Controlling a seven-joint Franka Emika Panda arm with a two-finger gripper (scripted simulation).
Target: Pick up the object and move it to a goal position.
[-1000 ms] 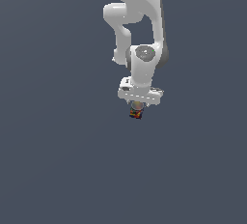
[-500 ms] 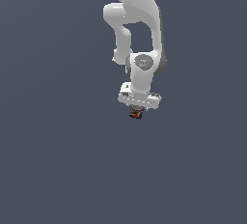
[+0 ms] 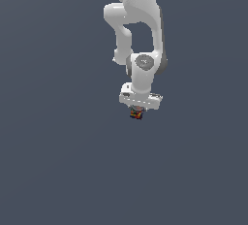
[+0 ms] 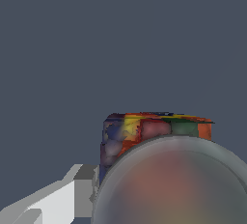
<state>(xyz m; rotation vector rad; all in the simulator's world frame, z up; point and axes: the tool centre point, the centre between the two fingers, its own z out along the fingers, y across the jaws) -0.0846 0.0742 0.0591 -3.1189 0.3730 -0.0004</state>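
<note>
White and pointing down, my gripper [image 3: 137, 111] is closed on the small dark can [image 3: 136, 114] with red and yellow patches.

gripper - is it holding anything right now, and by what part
Apparently yes: the small can sits right under the gripper, its upper end tucked between the fingers. The wrist view shows one finger against its side. The exact contact cannot be told.

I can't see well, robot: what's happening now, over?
Gripper closed on the can. Can just under the hand, still resting on the surface below. Nothing else in view, over.
</note>
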